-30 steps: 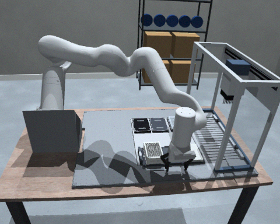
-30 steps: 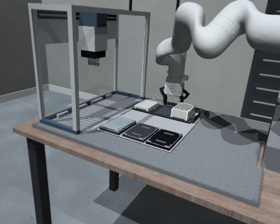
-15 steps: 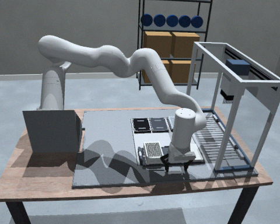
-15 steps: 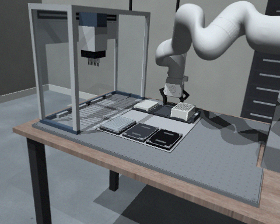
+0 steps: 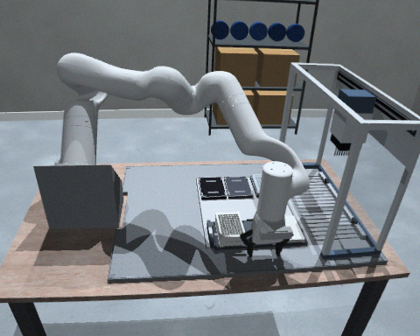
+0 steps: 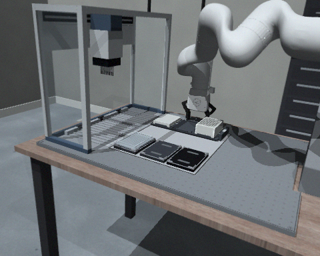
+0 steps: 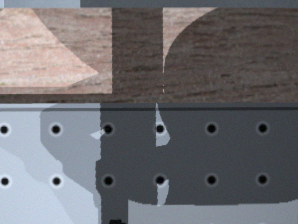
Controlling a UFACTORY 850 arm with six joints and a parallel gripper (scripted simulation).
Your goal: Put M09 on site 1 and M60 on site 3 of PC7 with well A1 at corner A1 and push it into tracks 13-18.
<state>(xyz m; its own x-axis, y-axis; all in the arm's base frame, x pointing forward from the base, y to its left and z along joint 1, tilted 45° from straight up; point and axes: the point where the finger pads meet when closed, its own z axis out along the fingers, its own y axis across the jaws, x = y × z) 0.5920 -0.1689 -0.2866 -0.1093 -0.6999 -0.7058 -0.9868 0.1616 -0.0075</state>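
Plate carrier on the apron with both plates loaded, before insertion. The long dark plate carrier PC7 [image 6: 189, 128] lies loose on the pale apron [image 6: 176, 137], right of centre in the exterior view, parallel to the ribbed grey loading rails [image 6: 116, 121] at centre left. On its right-hand site stands the tall white deep-well block M09 [image 6: 209, 127]; on its left-hand site lies the low white 384-well plate M60 [image 6: 167, 120]; the dark site between them appears bare, as the task requires. In the lower centre of that view, two black nests [image 6: 173, 155] are vacant, while the pale 96-well plate M06 [image 6: 135, 141] sits in the nest nearest the rails. The black gripper [image 5: 264, 249] hangs just beyond the carrier's long edge, its fingers [image 5: 250, 248] spread wide and pinching nothing, probably placed to push or straighten the carrier. The wrist view shows only perforated grey mat and the wooden table [image 7: 225, 55] edge, so the table's edge is near. Room toward the rails is bounded by the white instrument frame [image 5: 341, 192], whose post stands at the lower right of the top view.
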